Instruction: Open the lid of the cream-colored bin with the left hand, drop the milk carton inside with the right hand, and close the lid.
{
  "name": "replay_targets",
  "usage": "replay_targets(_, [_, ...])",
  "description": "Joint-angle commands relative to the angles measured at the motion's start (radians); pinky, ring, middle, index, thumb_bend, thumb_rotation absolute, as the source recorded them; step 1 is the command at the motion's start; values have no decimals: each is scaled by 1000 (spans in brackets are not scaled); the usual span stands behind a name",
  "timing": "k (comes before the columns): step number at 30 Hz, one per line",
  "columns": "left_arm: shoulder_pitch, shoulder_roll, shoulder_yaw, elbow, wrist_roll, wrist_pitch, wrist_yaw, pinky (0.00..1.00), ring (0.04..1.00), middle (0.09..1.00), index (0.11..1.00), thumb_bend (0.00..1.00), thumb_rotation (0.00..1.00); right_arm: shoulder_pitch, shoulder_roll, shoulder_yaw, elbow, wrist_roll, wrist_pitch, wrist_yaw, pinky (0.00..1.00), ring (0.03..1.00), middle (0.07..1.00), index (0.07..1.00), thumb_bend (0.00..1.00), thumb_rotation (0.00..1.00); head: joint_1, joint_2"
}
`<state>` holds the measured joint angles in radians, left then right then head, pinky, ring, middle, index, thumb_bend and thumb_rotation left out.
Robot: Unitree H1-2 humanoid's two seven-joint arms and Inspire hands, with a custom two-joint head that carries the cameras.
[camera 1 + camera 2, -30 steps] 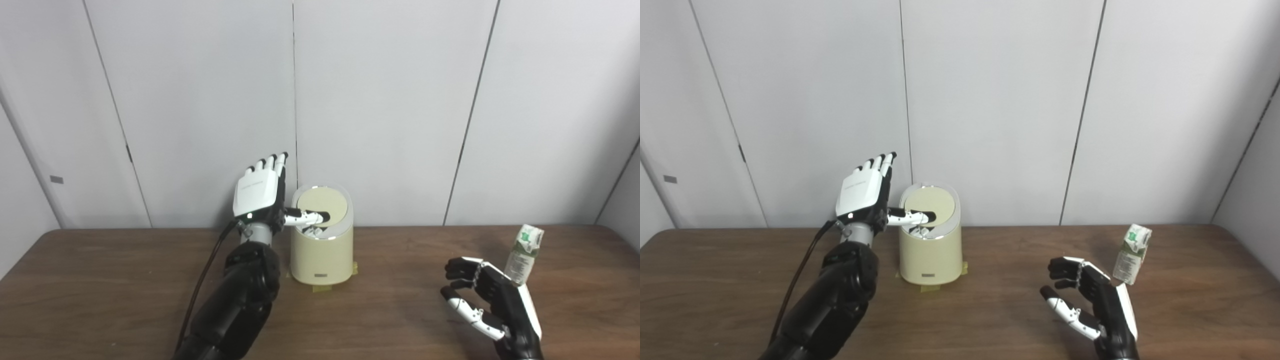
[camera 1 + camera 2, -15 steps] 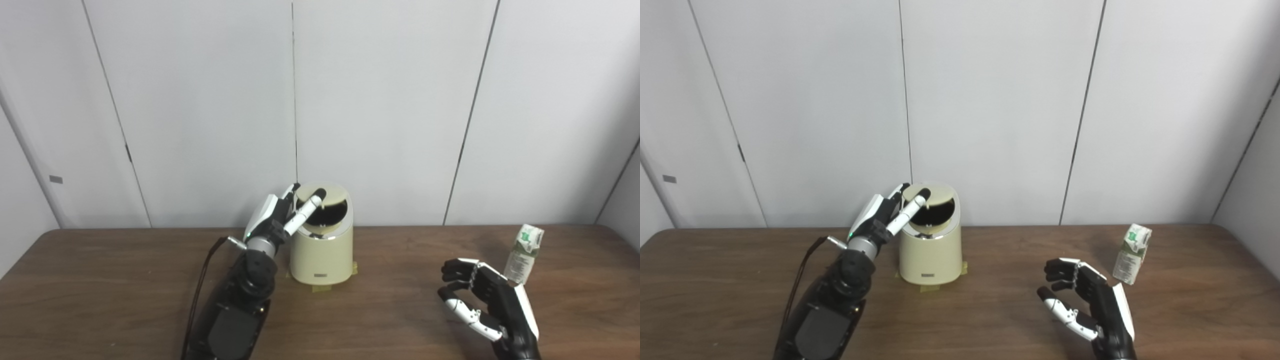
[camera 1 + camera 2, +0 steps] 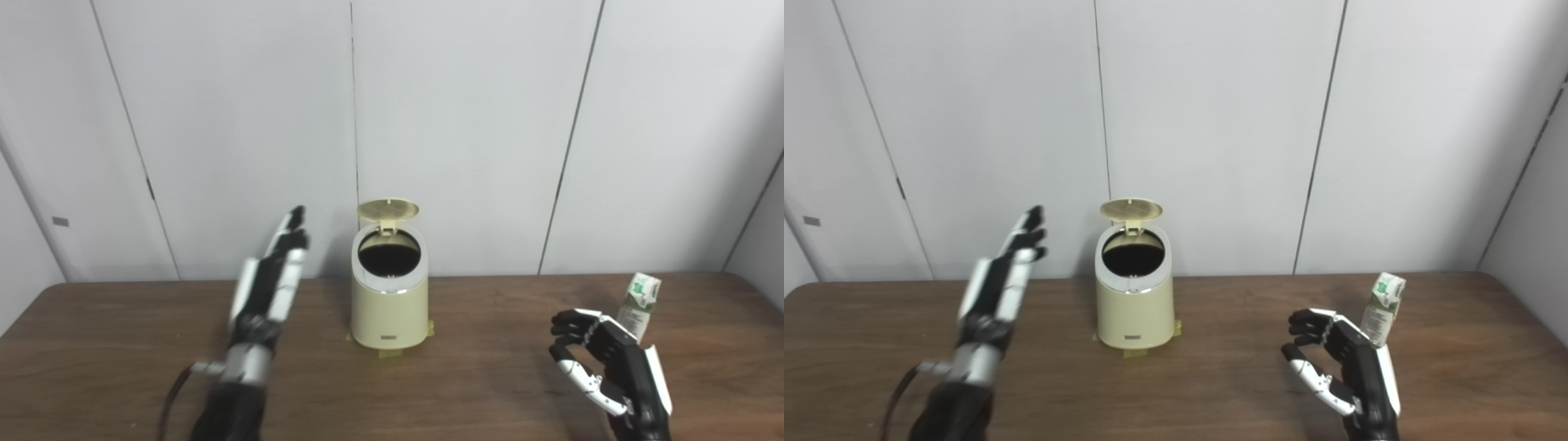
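Bin (image 3: 389, 300) sits mid-table toward the far edge, close to the wall, on bits of yellow tape (image 3: 387, 353) that peek out under its base. Lid (image 3: 388, 209) is up, hinged at the back and standing nearly upright behind the opening, so the dark inside shows. Left hand (image 3: 269, 286) is raised off the table (image 3: 122, 349) to the left of the bin, apart from it, fingers straight and spread a little, pointing up and away toward the wall; it's empty and open, touching nothing. Slightly blurred in both views. Milk carton (image 3: 1383, 307) stands upright at the far right of the table, well apart from the bin, white with green print, top folded. Right hand (image 3: 1350, 367) is near the front edge on the right, just left of and nearer than the carton, fingers curled loosely with a gap to the thumb, holding nothing. From the head views it overlaps the carton's lower part, can't tell if it touches. Wall (image 3: 465, 122) behind is plain white panels.
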<state>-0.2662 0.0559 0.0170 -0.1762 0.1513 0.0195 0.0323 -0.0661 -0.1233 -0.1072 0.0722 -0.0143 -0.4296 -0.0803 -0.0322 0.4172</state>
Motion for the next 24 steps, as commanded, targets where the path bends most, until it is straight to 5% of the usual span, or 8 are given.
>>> replay_targets(1, [6, 14, 8, -54, -9, -60, 6, 970, 974, 977, 968, 459, 1000, 61, 40, 0, -17, -3, -40, -17, 545, 612, 630, 614, 277, 186, 2, -1])
replay_targets(5, [94, 17, 18, -130, -35, -74, -1, 999, 999, 999, 993, 468, 1000, 42, 2, -28, -55, 4, -39, -10, 636, 676, 674, 664, 299, 197, -4, -4])
replay_targets(8, [154, 16, 23, -168, -64, -87, -4, 1000, 1000, 1000, 1000, 463, 1000, 13, -47, -46, -90, -19, -35, 5, 635, 686, 689, 682, 375, 325, -7, -2])
replay_targets(10, [191, 15, 24, -168, -89, -120, -9, 1000, 1000, 1000, 997, 454, 1000, -1, -74, -55, -130, -69, -25, 5, 611, 689, 704, 702, 517, 492, -6, -2])
replay_targets(12, [227, 12, 21, -156, -122, -158, -18, 997, 1000, 1000, 999, 434, 981, -17, -105, -63, -173, -102, 15, 9, 611, 711, 735, 742, 632, 520, -5, -3])
replay_targets(18, [349, 18, 9, -130, -186, -223, -56, 995, 1000, 1000, 1000, 466, 949, -68, -270, -75, -338, -260, 304, 105, 674, 791, 854, 899, 915, 504, -21, 3])
replay_targets(24, [406, 19, 10, -97, -206, -273, -71, 1000, 1000, 1000, 1000, 427, 917, -169, -396, -80, -506, -446, 614, 225, 633, 765, 831, 878, 1000, 462, -42, 13])
